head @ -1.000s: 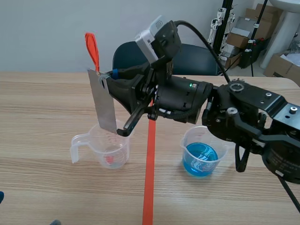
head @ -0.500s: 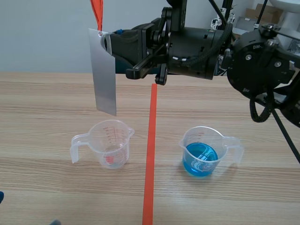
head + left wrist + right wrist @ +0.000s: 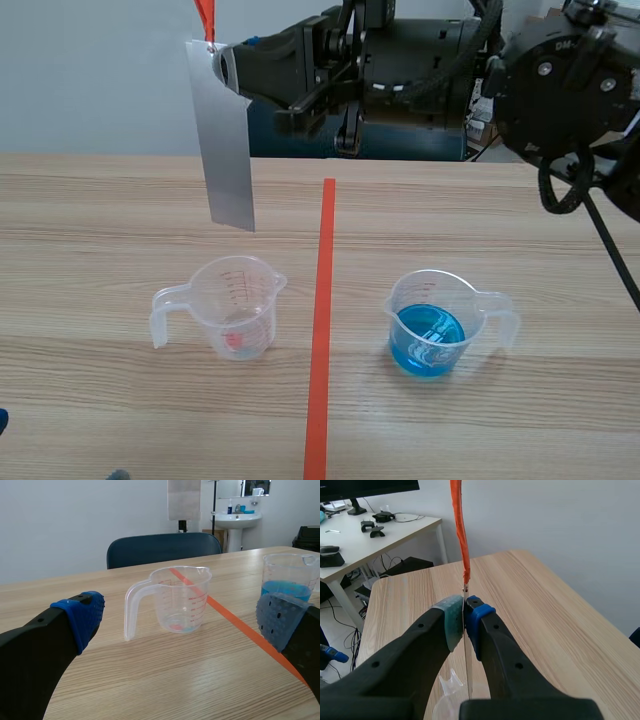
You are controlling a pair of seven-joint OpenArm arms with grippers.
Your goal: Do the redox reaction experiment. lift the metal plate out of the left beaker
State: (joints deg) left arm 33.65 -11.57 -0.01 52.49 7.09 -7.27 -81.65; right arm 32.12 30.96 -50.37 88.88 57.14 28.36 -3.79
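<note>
Plate (image 3: 226, 140): above left beaker (image 3: 238, 305), higher than before.
Right fingers (image 3: 451, 619): wrist view shows them clamping it.
Left fingers (image 3: 80, 616): spread, empty.

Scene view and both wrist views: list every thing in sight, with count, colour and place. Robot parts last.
plate: one, grey metal, hanging upright above the left beaker, clear of its rim
ribbon: one, orange-red, tied at the plate's top
left beaker: one, clear with red marks, left of the tape, a reddish trace at its bottom
right beaker: one, clear, blue liquid inside, right of the tape
tape: one line, orange-red, down the table's middle
table: one, light wood
chair: one, dark blue, behind the table
right pincer: black, raised, shut on the plate's top
left pincer: black, low, open, facing the left beaker
</note>
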